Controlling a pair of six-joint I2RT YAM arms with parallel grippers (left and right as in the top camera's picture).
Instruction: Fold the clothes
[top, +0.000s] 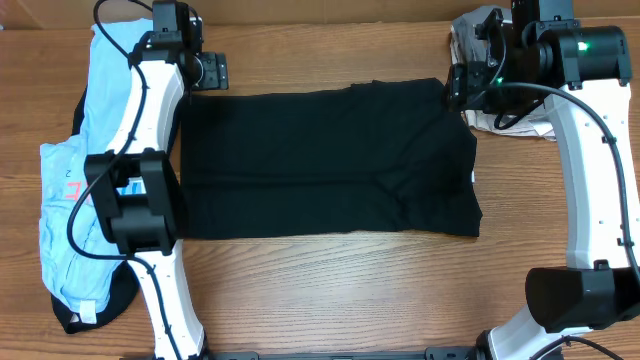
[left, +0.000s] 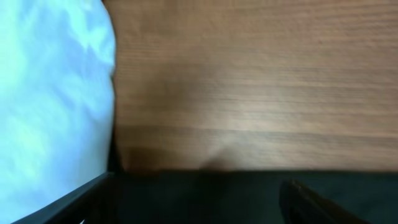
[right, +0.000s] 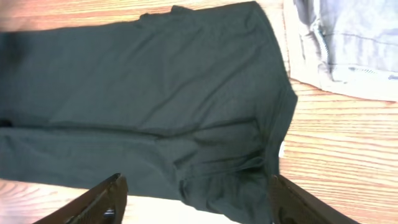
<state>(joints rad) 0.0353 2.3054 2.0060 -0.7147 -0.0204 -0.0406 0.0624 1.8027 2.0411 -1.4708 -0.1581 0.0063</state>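
We log the left arm and right arm both stretched forward from their bases, elbows bent. Left claw sits low, its fingers apart. Right claw is held higher, its dark fingers spread wide, gripping nothing.

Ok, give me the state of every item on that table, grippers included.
black T-shirt: flat on the table, folded to a rough rectangle, creased at one end.
light blue garment: crumpled, unfolded, partly under the left arm.
grey garment: folded, beside the T-shirt.
left gripper: open, by the T-shirt's corner.
right gripper: open, above the T-shirt, holding nothing.
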